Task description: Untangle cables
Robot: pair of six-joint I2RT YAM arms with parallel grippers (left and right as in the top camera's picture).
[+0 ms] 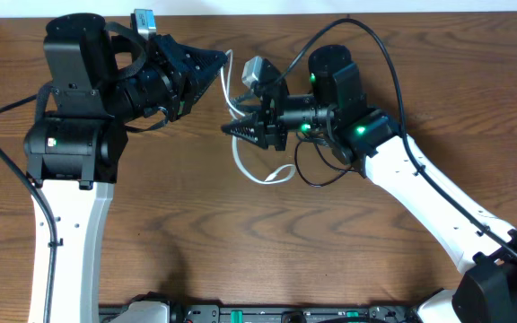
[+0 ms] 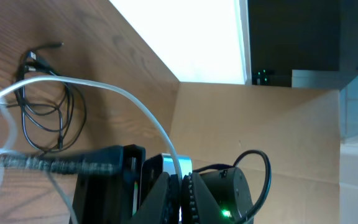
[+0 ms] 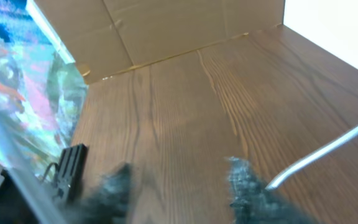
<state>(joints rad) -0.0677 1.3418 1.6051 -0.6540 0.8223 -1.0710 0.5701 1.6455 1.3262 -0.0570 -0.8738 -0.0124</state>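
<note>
Left gripper (image 2: 178,186) clamped on white cable (image 2: 123,93), which arcs away ahead of its tips. Right gripper (image 3: 182,183) fingers apart, white cable against one; black cable (image 1: 318,176) coiled just behind it.

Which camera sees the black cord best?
The left wrist view. There the black cable lies in loose loops on the table, with a plug end showing. The overhead view shows only a few thin loops of it peeking out beside the right arm. The right wrist view doesn't show it.
</note>
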